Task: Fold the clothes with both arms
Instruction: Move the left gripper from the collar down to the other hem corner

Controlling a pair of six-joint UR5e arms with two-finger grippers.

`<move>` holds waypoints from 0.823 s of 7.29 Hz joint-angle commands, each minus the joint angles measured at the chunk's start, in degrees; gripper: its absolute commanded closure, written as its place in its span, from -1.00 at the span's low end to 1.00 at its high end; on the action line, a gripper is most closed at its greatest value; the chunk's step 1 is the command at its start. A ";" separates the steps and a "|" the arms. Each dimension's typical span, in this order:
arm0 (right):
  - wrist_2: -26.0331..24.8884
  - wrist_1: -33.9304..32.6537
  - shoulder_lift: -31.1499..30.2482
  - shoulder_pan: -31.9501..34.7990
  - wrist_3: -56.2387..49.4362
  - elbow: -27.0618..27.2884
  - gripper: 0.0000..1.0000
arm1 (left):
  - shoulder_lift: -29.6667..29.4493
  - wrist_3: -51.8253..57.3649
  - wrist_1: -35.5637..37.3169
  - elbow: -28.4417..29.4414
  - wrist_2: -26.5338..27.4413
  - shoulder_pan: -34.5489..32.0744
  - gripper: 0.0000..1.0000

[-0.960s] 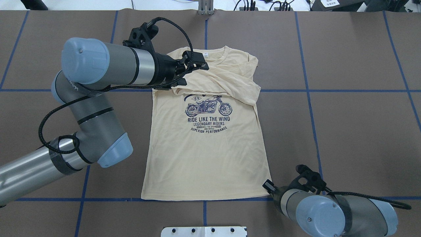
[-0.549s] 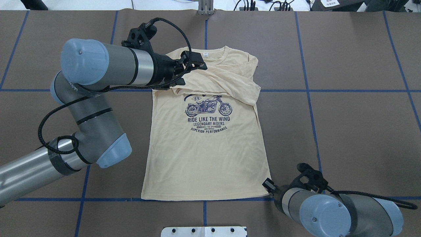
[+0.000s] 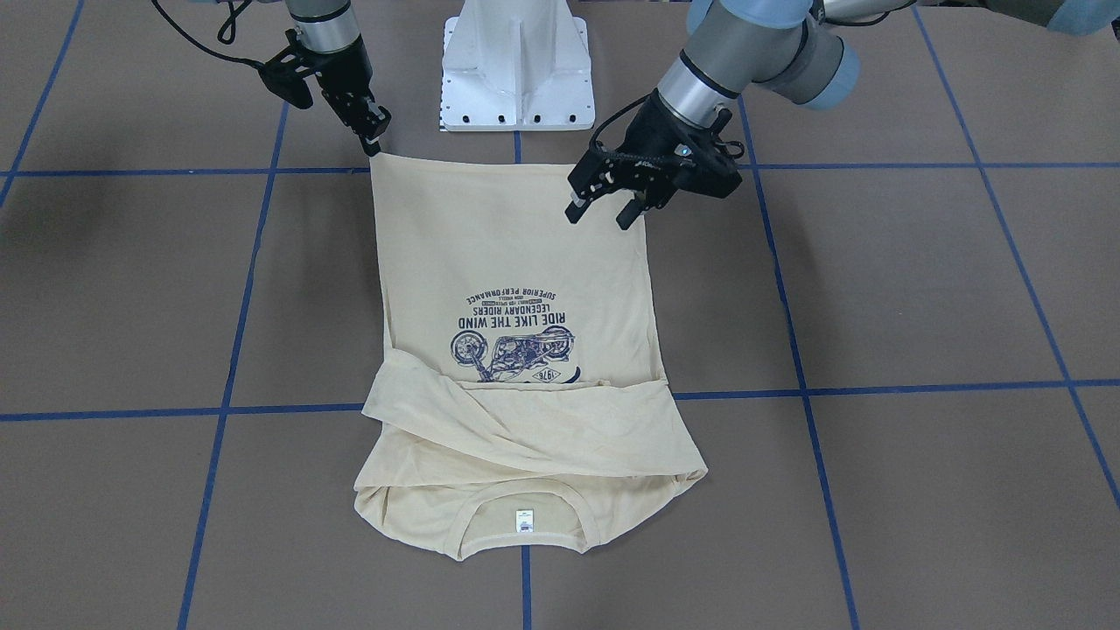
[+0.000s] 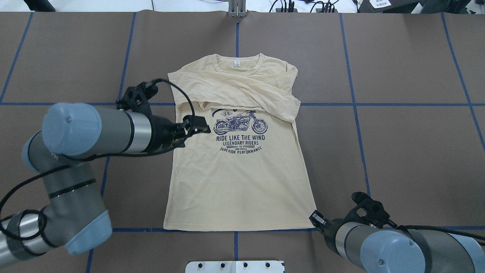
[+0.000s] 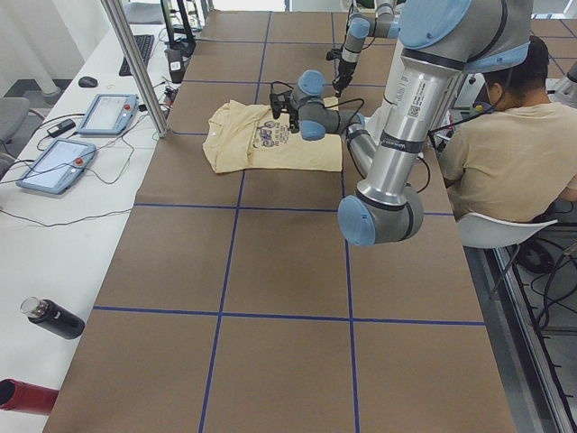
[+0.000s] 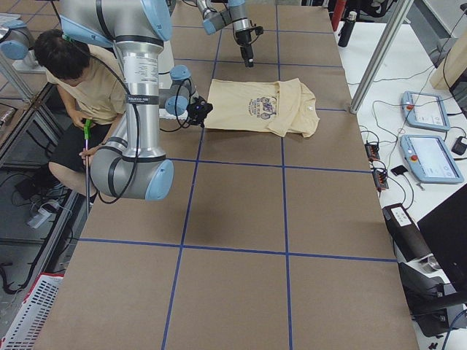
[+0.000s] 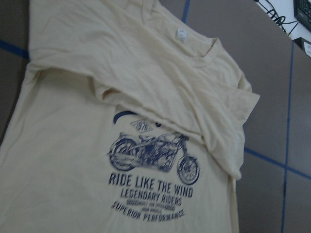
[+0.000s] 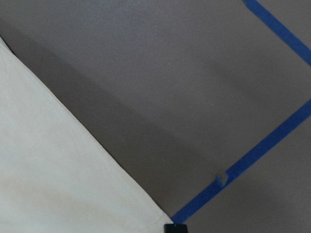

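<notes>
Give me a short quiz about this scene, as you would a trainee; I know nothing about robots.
1. True or false: the left claw is gripping the shirt.
2. Where do the sleeves lie? A) spread out sideways B) folded across the chest C) tucked under the hem
3. Fill in: the right claw sits by a corner of the shirt's ____.
Key: 1 false, it is open and empty. 2 B. 3 hem.

Pale cream-yellow cloth shirt (image 4: 242, 182) was soft and matt. Brown table covering (image 4: 409, 151) looked matt, paper-like, lined with blue tape (image 4: 416, 104). Silver-grey left arm (image 4: 113, 129) and right arm (image 4: 379, 248) showed satin metal tubes and smooth light blue caps.
</notes>
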 commanded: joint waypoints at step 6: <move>-0.51 -0.01 -1.94 -3.22 0.15 1.19 1.00 | 10.51 -13.80 11.49 -5.09 8.06 19.98 -0.45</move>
